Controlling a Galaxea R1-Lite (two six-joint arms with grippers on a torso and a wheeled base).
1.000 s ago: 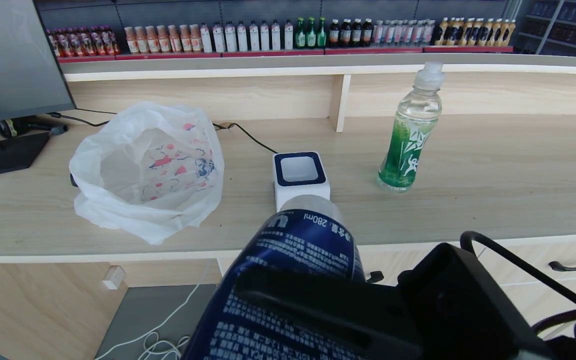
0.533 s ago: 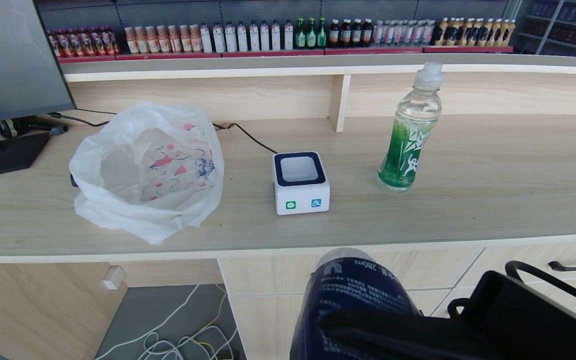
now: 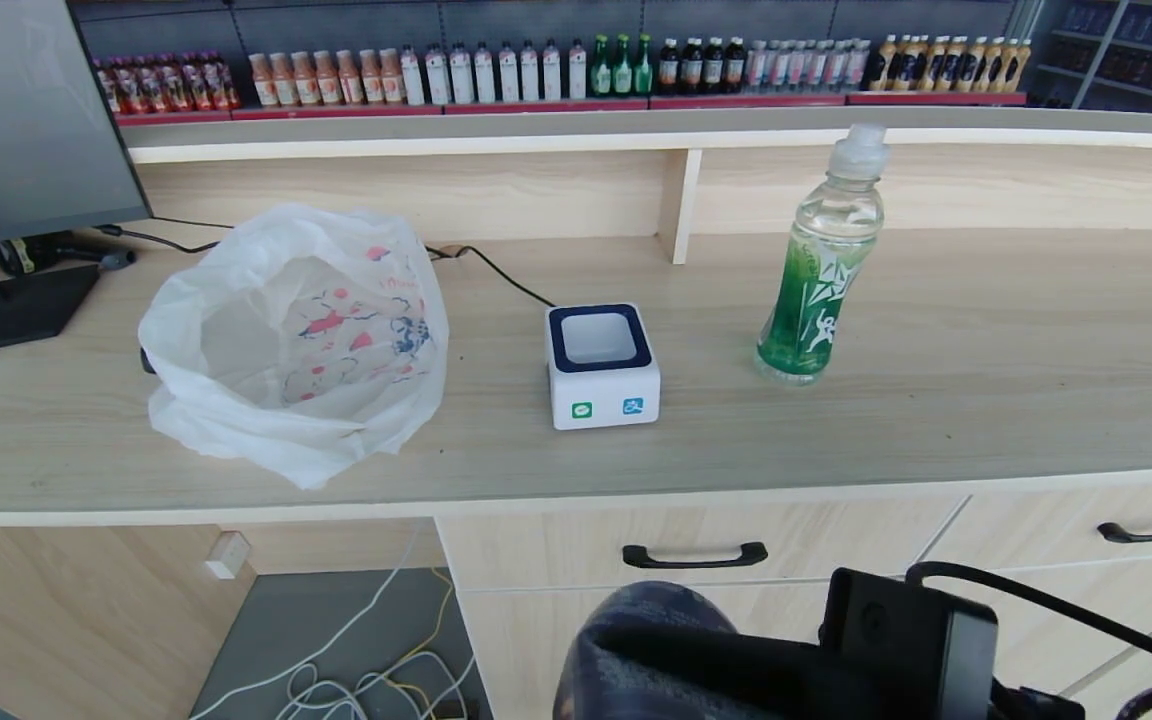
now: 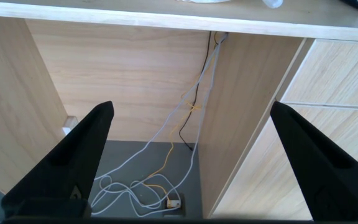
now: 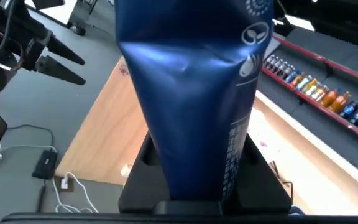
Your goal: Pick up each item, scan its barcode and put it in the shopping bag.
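In front of the counter (image 3: 936, 400), the right gripper (image 5: 201, 168) clasps a half-hidden blue bottle (image 3: 651, 640), apparently.

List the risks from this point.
1. The right tool holds the dark blue labelled bottle in front of the wooden counter, above its top; lowering it could strike the counter's edge.
2. The white plastic shopping bag sags, so the bottle may snag its rim.
3. A sweep might topple the upright green-labelled clear bottle beside the white square scanner.

The green bottle (image 3: 821, 265) stands right of the scanner (image 3: 602, 365), shopping bag (image 3: 286, 340) left
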